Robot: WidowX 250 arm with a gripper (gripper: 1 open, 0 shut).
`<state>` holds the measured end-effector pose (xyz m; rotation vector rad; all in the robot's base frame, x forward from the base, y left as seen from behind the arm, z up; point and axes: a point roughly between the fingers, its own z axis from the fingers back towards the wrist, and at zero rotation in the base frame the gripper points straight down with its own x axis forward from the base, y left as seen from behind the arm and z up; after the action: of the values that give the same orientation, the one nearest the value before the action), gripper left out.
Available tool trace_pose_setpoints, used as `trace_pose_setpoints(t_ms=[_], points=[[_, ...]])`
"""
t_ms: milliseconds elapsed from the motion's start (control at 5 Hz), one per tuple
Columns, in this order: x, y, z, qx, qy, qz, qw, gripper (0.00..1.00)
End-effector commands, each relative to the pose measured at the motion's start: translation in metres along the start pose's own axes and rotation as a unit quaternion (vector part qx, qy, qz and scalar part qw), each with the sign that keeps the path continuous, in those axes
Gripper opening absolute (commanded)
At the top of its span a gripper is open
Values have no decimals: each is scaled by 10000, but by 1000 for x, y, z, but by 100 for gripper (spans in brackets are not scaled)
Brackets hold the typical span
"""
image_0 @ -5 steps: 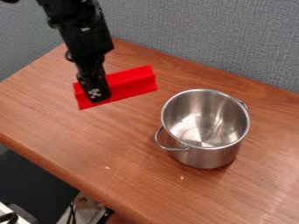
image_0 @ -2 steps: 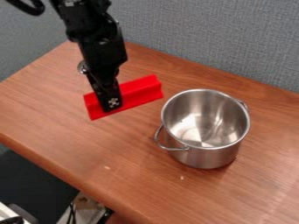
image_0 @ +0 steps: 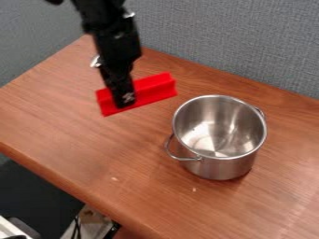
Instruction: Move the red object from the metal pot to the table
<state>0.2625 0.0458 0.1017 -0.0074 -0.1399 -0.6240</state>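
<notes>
Tabletop (image_0: 137,177), reddish-brown and visibly grained, is shown with dark equipment and cables (image_0: 90,222) beyond its near left edge. Metal pot (image_0: 217,138) is placed upright on the right half, its wire handle (image_0: 184,157) lowered at the near left side. Red object (image_0: 155,90) is seen outside the pot, to its far left, above the wood; whether the table is touched cannot be told. The block is held between the jaws of the black gripper (image_0: 125,97), by which its middle is partly covered. Behind, the scene is bounded by a grey textured wall (image_0: 237,42).
</notes>
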Motion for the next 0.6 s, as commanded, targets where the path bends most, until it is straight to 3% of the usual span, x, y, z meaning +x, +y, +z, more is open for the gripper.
trace_pose_setpoints(t_ms=[0, 200, 400], points=[[34, -3, 9, 109, 5, 24, 9999, 0], [2, 18, -3, 220, -5, 531, 9983, 0], [-32, 40, -15, 346, -26, 1081, 9935, 0]])
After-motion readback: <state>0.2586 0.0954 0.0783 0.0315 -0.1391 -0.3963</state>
